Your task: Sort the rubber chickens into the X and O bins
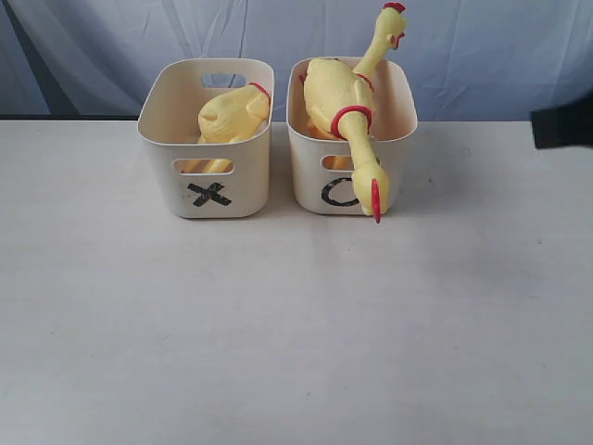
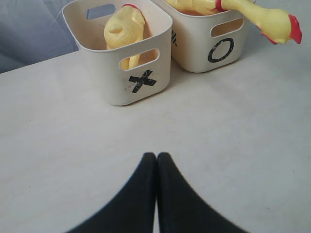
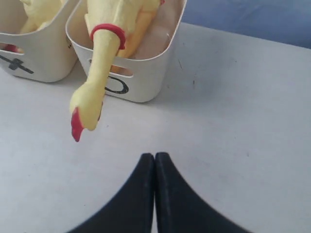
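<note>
The white table (image 1: 296, 334) fills most of the shot, with a wrinkly pale blue cloth (image 1: 482, 46) hanging behind it. Toward the back of the table sit two matching cream tubs with rounded corners and slot handles, right next to each other. The X bin (image 1: 162, 181) is on the left with a black X on its front, and the O bin (image 1: 306, 176) is on the right. The O bin is pretty stuffed. A long yellow chicken (image 1: 334, 93) lies in it with its red-ringed neck flopped over the front rim, head and red comb dangling outside. A second chicken (image 1: 378, 46) pokes its neck straight up out of the back corner. The X bin just has a chicken with its head down out of sight, plain yellow with a red ring at one end. Only the exterior view shows that upright neck and head. There the dangling head covers part of the O, while the left wrist view shows the whole letter. The right wrist view gets that head up close, but I can't tell if it touches the table. The left gripper (image 2: 156, 162) and right gripper (image 3: 154, 162) are both pinched fully closed, black fingers pressed together, holding nothing, well back from the bins over bare table.
</note>
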